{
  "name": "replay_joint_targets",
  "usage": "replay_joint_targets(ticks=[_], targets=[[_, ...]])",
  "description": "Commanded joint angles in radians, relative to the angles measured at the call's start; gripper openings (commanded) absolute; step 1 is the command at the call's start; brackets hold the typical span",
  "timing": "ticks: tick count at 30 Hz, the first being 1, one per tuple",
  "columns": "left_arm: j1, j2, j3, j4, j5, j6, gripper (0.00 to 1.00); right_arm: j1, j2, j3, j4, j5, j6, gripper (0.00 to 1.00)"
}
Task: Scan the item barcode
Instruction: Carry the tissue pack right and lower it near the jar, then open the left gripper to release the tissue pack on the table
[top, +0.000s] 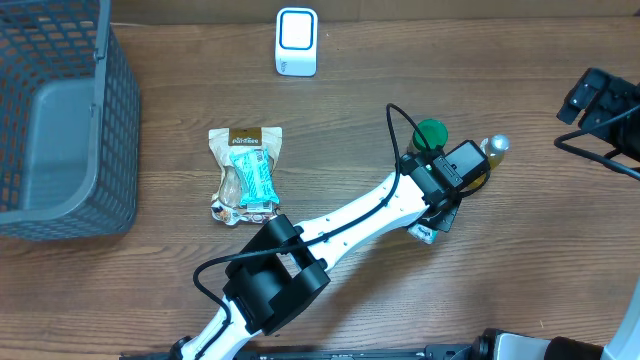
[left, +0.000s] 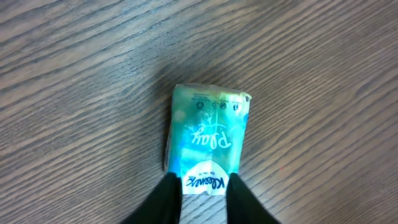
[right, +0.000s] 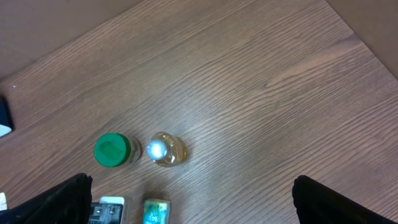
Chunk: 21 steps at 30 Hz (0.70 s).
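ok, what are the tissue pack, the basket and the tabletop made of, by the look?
The tissue pack looks like thin glossy plastic film, judging by its creases and sheen. The basket is grey moulded plastic, matte, with open mesh walls. The tabletop shows wood grain with a satin finish; solid wood or laminate, can't tell.
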Motion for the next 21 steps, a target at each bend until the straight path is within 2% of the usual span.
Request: replay_joint_targets(ticks=[1, 5, 9, 16, 21], targets=[[0.003, -0.005, -0.006, 0.002, -0.017, 0.021, 0.25, -0.002, -0.001, 0.002, 0.002, 0.002, -0.005, 1.00], [0.011, -0.007, 0.008, -0.010, -0.011, 0.064, 0.18, -0.002, -0.001, 0.002, 0.002, 0.002, -0.005, 1.00], [0.047, -0.017, 0.086, -0.108, -0.006, 0.114, 0.22, -0.002, -0.001, 0.002, 0.002, 0.002, -0.005, 1.00], [0.164, -0.019, 0.288, -0.408, -0.008, 0.190, 0.27, -0.002, -0.001, 0.002, 0.002, 0.002, -0.005, 1.00], [0.265, -0.019, 0.311, -0.555, -0.030, 0.215, 0.29, -0.002, -0.001, 0.002, 0.002, 0.002, -0.005, 1.00]])
